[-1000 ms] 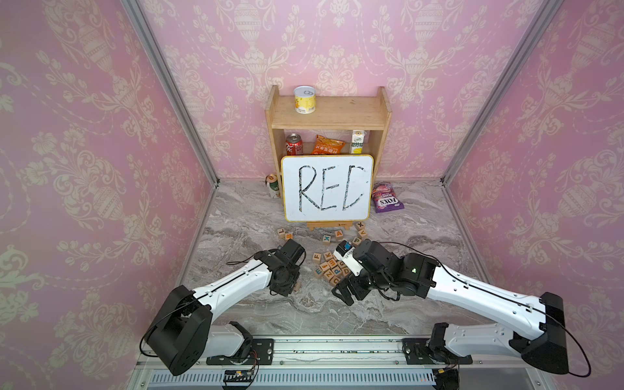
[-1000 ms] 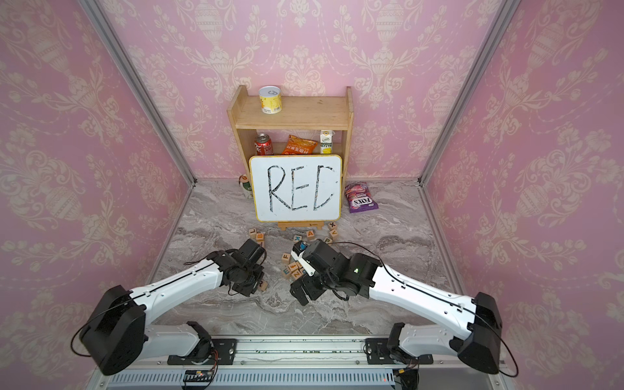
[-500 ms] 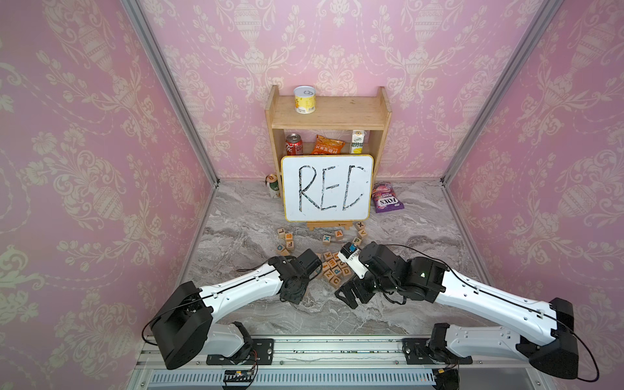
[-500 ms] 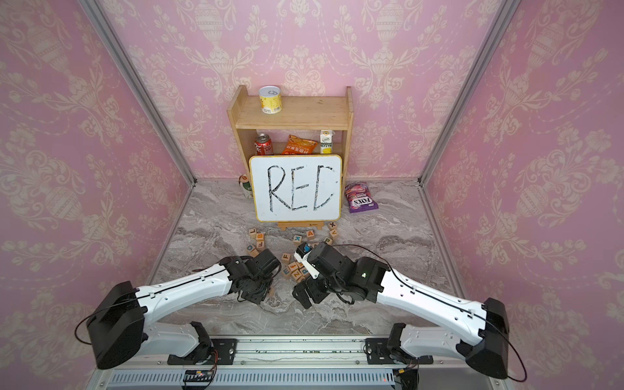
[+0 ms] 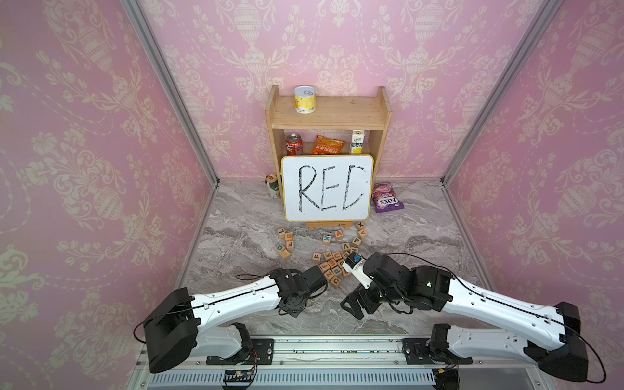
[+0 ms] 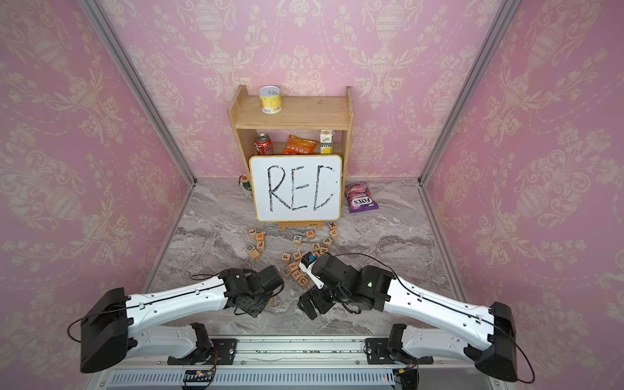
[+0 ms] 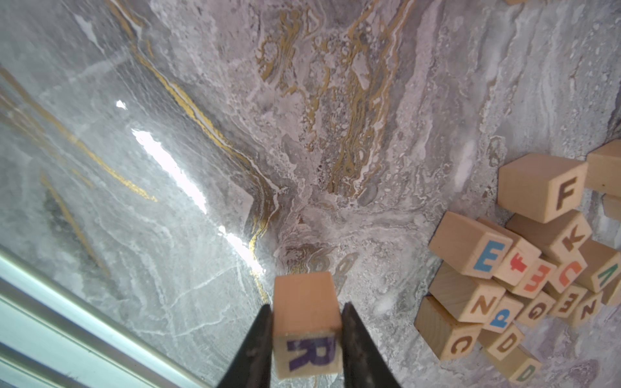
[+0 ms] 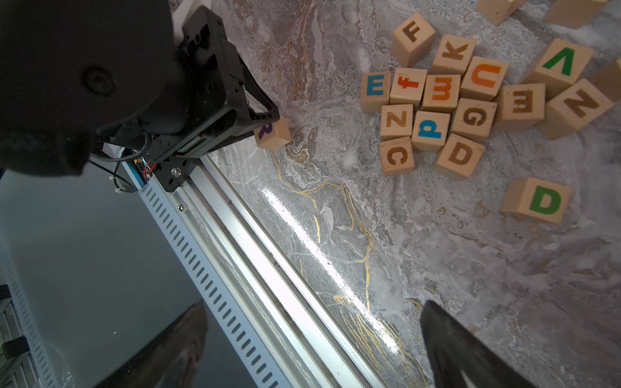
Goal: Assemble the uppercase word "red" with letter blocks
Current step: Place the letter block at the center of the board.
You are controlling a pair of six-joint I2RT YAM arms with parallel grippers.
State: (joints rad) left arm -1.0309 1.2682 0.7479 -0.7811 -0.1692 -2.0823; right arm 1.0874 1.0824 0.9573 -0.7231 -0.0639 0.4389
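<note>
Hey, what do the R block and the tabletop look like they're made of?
R block: light unpainted wood, matte, going by the pale tan faces; the purple R looks printed or painted. Tabletop: grey marble look with gold veins, glossy since it throws bright glare; real stone or a printed sheet, I cannot tell.

- A wooden shelf (image 5: 329, 116) stands against the back wall, with a yellow tin (image 5: 304, 99) on its top board.
- Its lower board holds a red soda can (image 5: 294, 144), an orange snack bag (image 5: 327, 146) and a white-and-yellow carton (image 5: 358, 141).
- A whiteboard (image 5: 327, 187) with black handwritten letters rests on a small wooden easel (image 5: 332, 224) in front of the shelf.
- A green can (image 5: 273, 185) and a purple candy bag (image 5: 386, 197) flank the board on the marble counter (image 5: 243, 229).
- A cube with a brown F (image 8: 411, 37) and a cube with an orange-brown D (image 8: 460, 155) sit at the edges of a tight cluster.
</note>
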